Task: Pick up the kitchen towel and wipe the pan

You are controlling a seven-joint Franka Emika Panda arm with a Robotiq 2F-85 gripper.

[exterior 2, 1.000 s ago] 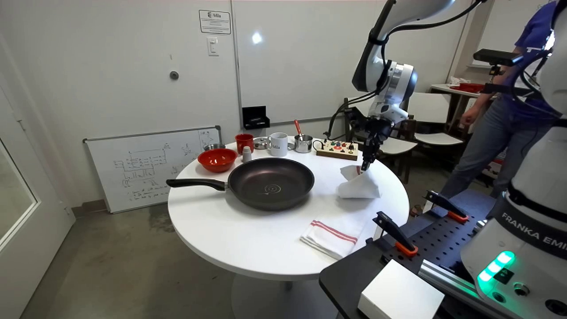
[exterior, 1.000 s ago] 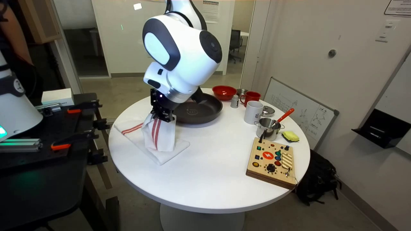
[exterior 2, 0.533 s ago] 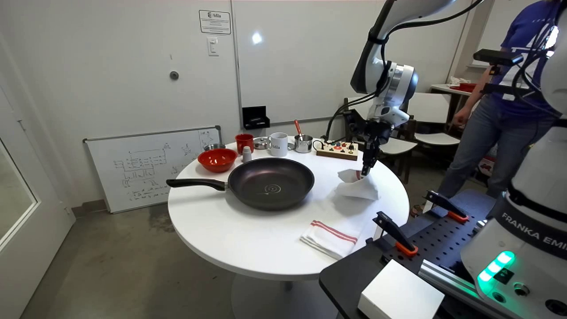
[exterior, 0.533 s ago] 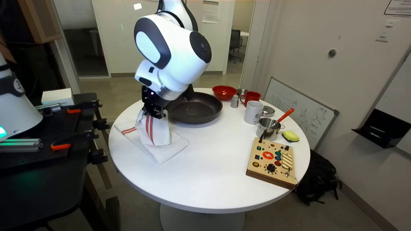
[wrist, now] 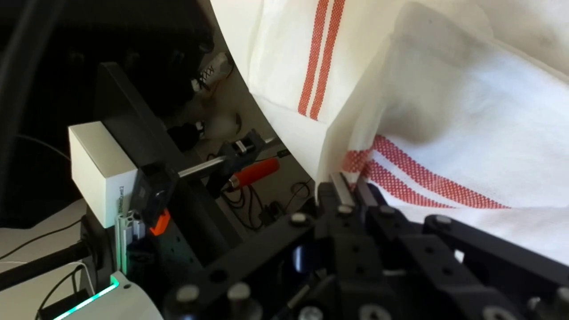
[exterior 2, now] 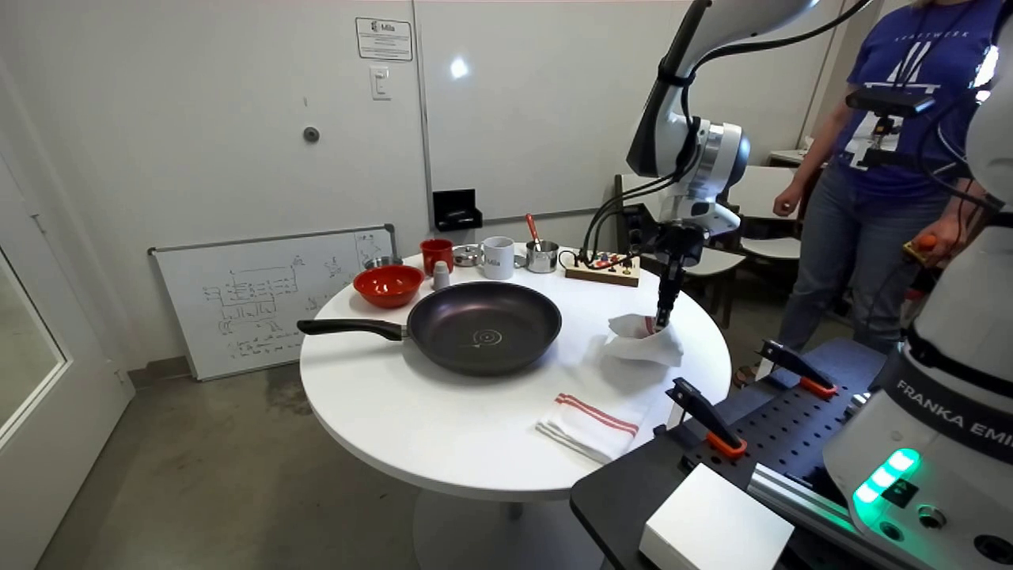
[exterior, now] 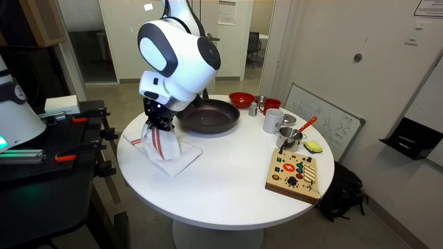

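Above the round white table (exterior 2: 443, 419), a black gripper (wrist: 354, 190) is pinching a white, red-striped cloth towel (exterior: 165, 147).
Its fingers (wrist: 342, 191) are almost meeting on it; pickup seems in hand, the next move calling for a carry farther away from the dark, round frying pan (exterior 2: 484, 328) nearby.

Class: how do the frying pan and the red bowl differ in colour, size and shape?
Colour: the frying pan is dark, the red bowl bright red. Size: the frying pan is wider than the red bowl. Shape: the frying pan has a long black handle; the red bowl shows none. Both are round and open-topped, upright on the white table.
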